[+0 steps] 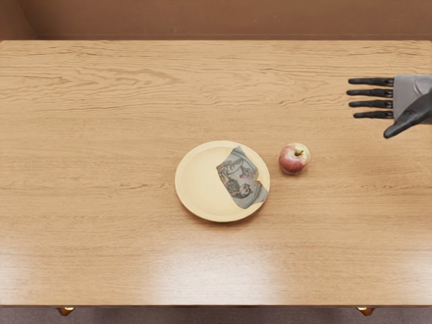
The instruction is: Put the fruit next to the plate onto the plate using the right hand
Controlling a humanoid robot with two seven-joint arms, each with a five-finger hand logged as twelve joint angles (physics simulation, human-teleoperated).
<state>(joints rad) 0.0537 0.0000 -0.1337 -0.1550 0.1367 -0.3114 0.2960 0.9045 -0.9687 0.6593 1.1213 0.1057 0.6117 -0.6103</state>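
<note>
A broad wooden desk (101,101) fills nearly the whole head view. Its pale brown top shows wavy grain, with a soft sheen across the near part. Behind its far edge runs a plain brown wall (216,17). Below the near edge lies a strip of greyish floor, where two small orange-brown bits (65,311) poke out from under the desk; what they are cannot be told.

A round, cream-yellow plate (199,179) lies flat near the middle of the desk. A grey-blue patterned patch (240,177) covers the right part of its face, reaching to the rim.

The apple (294,158), red with a yellowish top and a short stem, sits upright on the desk just beside the plate's right rim, not on the plate. It lies well apart from the right hand (388,101), lower in the picture and to the left of it.

The right hand enters from the right edge, over the far right part of the desk. Its four dark fingers (370,92) are stretched out straight and parallel, pointing left, with gaps between them. The thumb (405,123) slants down and to the left below them. The hand is fully open, holding nothing and touching neither apple nor plate.
</note>
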